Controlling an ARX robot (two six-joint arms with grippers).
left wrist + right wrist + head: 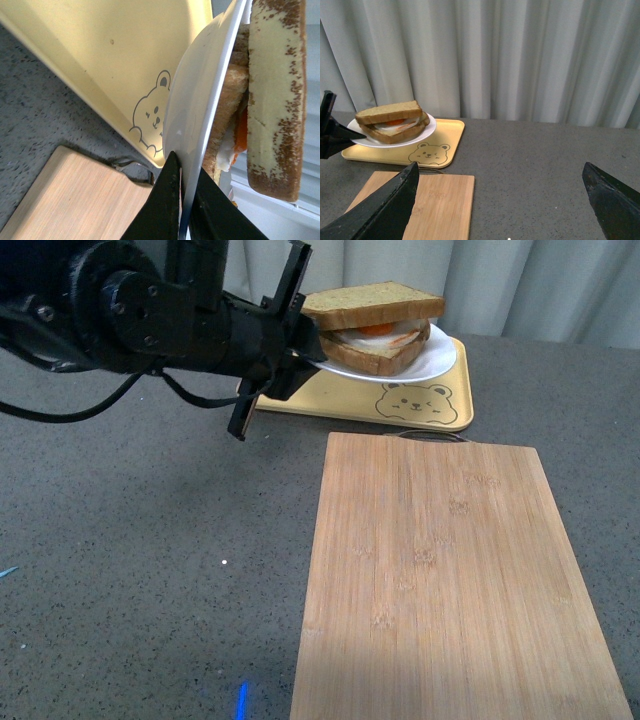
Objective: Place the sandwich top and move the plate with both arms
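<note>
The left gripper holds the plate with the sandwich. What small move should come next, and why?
Probably lower the plate gently, kept level, onto the yellow tray: the left gripper pinches only one rim, the plate hangs above the tray, and the sandwich top is already on.

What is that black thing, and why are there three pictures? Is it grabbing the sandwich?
It is a robot with two arms, each ending in a pincer. One picture comes from a camera on its body, the other two from cameras on its wrists. The left pincer pinches the rim of the white plate, not the sandwich. On the plate is a sandwich with its top slice on. The plate is over a yellow tray with a bear drawing. A wooden board lies nearer on the table. The right pincer is open and holds nothing.
</note>
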